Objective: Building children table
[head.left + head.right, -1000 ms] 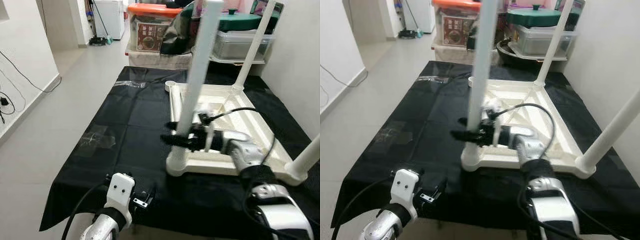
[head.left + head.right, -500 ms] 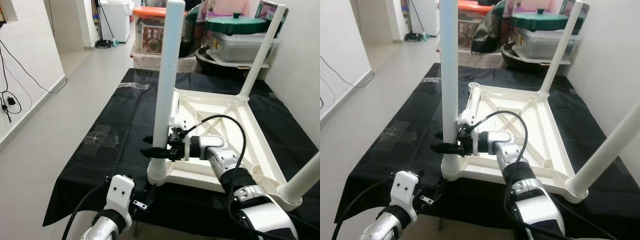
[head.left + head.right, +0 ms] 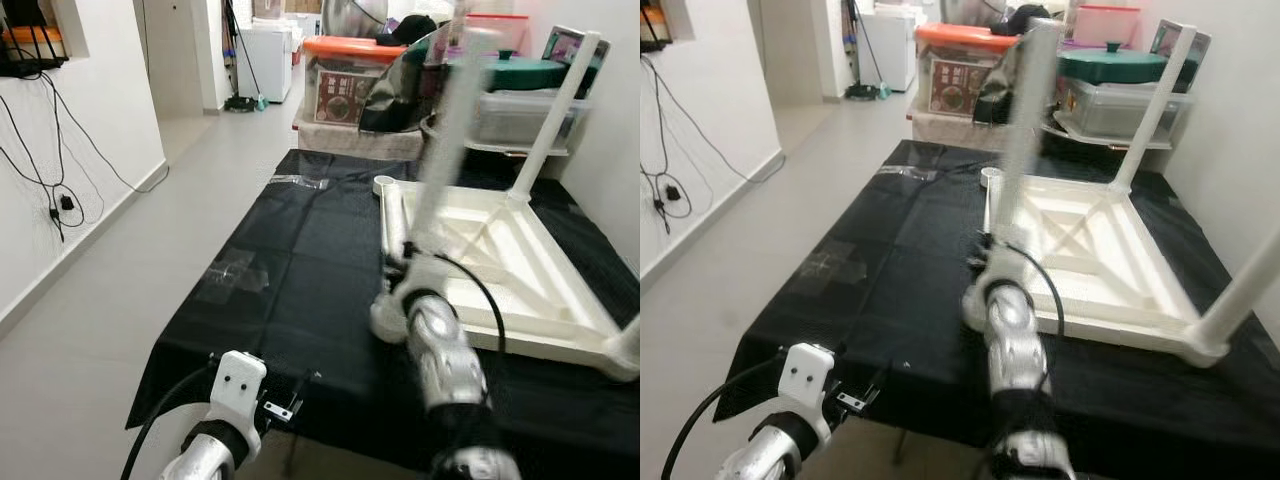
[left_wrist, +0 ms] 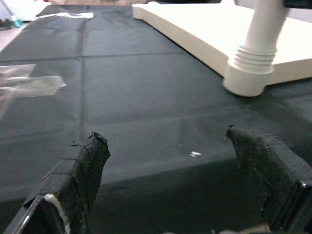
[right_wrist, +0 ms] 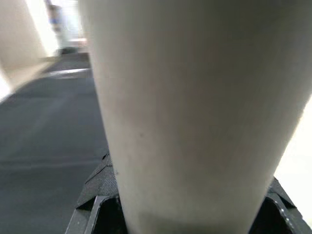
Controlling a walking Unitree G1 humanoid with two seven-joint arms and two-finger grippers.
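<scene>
Upturned white tabletop (image 3: 1095, 255) on black sheet (image 3: 900, 270). Blurred near leg (image 3: 1025, 110) upright at its near-left corner; blurred right arm (image 3: 1010, 340) reaching toward it. Two further legs upright. Left wrist (image 3: 800, 385) low at sheet's near edge. Bins (image 3: 965, 70) behind.

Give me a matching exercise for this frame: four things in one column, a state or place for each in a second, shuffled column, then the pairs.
Things:
1. left tool
2. right tool
3. white tabletop
4. black sheet

States or places:
A. lying upside down, legs pointing up
B. spread over a raised table
C. open, low over the sheet's near edge
D. around a white table leg

Pairs: 1-C, 2-D, 3-A, 4-B
</scene>
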